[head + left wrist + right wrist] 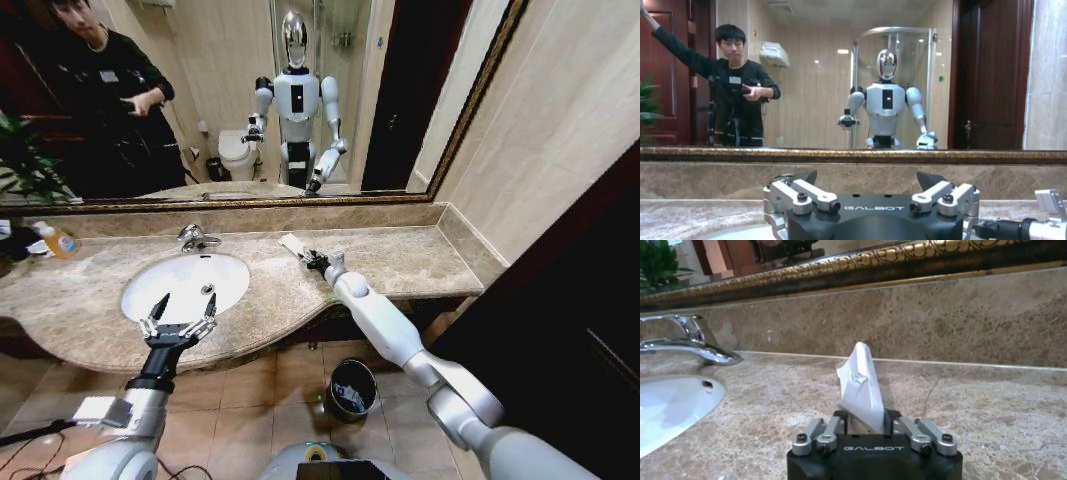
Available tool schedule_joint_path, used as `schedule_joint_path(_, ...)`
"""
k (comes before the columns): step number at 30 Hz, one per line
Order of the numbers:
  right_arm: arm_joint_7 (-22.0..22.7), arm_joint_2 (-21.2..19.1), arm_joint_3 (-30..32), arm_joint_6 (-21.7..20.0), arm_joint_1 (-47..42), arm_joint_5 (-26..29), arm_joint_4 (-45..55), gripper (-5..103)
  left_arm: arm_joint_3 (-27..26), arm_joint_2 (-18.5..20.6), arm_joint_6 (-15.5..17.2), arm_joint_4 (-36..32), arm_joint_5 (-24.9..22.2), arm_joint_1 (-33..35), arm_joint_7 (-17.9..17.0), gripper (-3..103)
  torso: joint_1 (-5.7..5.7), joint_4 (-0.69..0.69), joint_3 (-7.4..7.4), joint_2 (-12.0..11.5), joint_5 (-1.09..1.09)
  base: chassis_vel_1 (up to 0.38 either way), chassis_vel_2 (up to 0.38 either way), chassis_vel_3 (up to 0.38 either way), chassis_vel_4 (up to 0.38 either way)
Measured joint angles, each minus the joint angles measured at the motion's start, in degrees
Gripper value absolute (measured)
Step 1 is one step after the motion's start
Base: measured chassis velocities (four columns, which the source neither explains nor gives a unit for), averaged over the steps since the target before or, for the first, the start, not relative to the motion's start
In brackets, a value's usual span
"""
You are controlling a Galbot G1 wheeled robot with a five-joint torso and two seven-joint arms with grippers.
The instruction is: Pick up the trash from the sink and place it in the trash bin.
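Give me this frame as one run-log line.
right pincer: closing on white sachet, over counter | left pincer: open, over sink front rim | trash bin: on floor

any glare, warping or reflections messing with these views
Head view: wide-angle bend curves the marble counter, and the mirror repeats the robot. Left wrist view: mirror reflection behind the open left gripper. Right wrist view: tap gleams; right gripper is closing on a white sachet, evenly lit.

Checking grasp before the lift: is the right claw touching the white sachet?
Touching. In the right wrist view the white sachet sits between the closing right claw fingers, sticking up over the marble counter.
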Motion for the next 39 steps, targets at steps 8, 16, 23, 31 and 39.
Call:
schedule_joint_path(8,0.8,-1.3,0.0,0.0,-1.3,0.1,4.8,6,0.0,0.0,0.0,0.0,0.0,0.0,0.0,100,0.0,0.0,0.0,0.0,0.0,0.0,0.0,0.0,0.0)
schedule_joint_path(16,1.7,-6.8,0.9,-0.8,-4.2,1.3,16.6,0,0.0,0.0,0.0,0.0,0.0,0.0,0.0,100,0.0,0.01,0.0,0.0,0.0,0.0,0.0,0.0,0.0)
schedule_joint_path(23,2.6,-13.6,4.2,-3.7,-10.3,5.0,29.6,0,0.0,0.0,0.0,0.0,0.0,0.0,0.0,100,0.0,0.01,0.0,0.0,0.01,0.0,0.0,0.0,0.0)
schedule_joint_path(31,2.9,-21.7,8.8,-3.6,-24.7,6.0,43.6,0,0.0,0.0,0.0,0.0,0.0,0.0,0.0,100,-0.01,-0.03,-0.01,0.0,0.0,0.0,0.0,0.0,0.0)
schedule_joint_path(39,3.3,-24.8,13.9,-2.0,-37.3,6.0,51.5,0,0.0,0.0,0.0,0.0,0.0,0.0,0.0,100,0.0,0.01,-0.01,0.0,0.01,0.0,0.0,0.0,0.0)
